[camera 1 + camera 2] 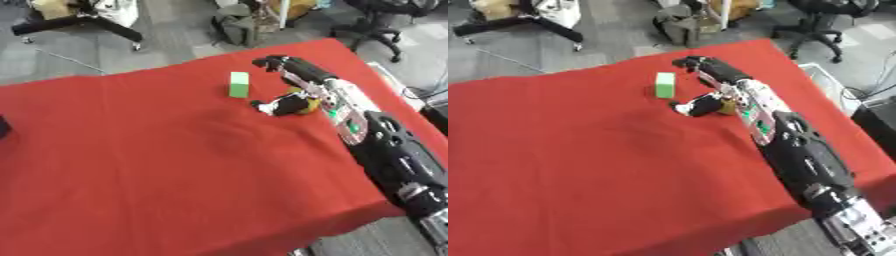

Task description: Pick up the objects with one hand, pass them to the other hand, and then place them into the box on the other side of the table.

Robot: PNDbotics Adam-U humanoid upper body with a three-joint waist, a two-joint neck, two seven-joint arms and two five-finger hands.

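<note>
- Green block sits on the red tablecloth, toward the far right part of the cloth; it is the landmark here.
- Right hand reaches out along the cloth's right side, fingertips just right of and slightly beyond the block, not touching it. Fingers look stretched out and relaxed, holding nothing.
- Small yellow object lies on the cloth just near-right of the block, tucked against the underside of the right arm; I cannot tell whether the thumb touches it or what it is.
- Left hand shows in neither view.
- Small black box just shows at the far left edge of the left view; a pale tray-like edge shows off the cloth, well right of the block, unclear what it is.
- Handling judgement: block looks rigid, light, flat-faced, probably foam or plastic; smooth sides may slip. Best hold is thumb and fingers on two opposite faces, around mid-height. Being squat, it would slide rather than tip if nudged from the side.
- Judgement on the small object: roundish shape, maybe soft; pinch across its middle.
- Obstacles: the small object sits between arm and block, so a sideways sweep could knock either one. Cloth is otherwise bare near the block.
- Chairs and clutter on the floor beyond the block, off the table, not in the way.
</note>
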